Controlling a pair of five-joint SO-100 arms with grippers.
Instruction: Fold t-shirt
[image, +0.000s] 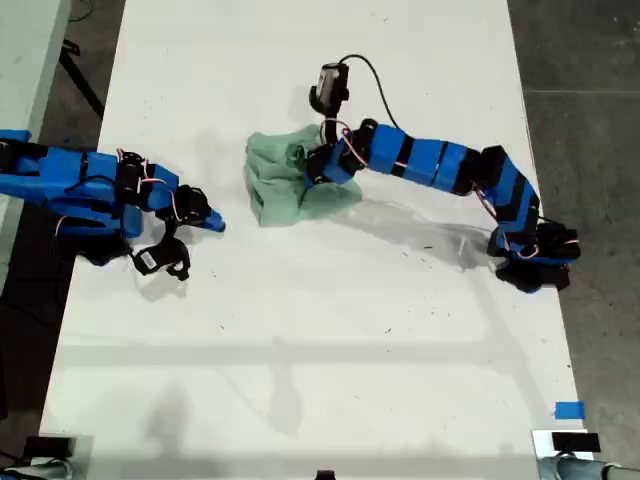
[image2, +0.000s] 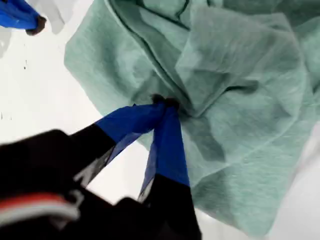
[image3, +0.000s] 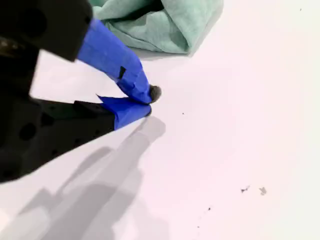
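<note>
While my first end effector (image2: 164, 101) is over the crumpled t-shirt (image: 290, 175) with closed, empty tips, the shirt lies bunched on the white worktop (image: 330, 340), toward the far middle in the exterior view. My second end effector (image3: 148, 102) sits well apart from it at the exterior view's left, tips together on nothing, just above the worktop. Grey floor (image: 585, 90) borders the worktop at the exterior view's right.

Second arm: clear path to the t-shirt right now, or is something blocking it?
Probably yes. My second end effector sits shut on bare table, nothing between it and the t-shirt. My first end effector is shut on nothing over the shirt's far side.
</note>
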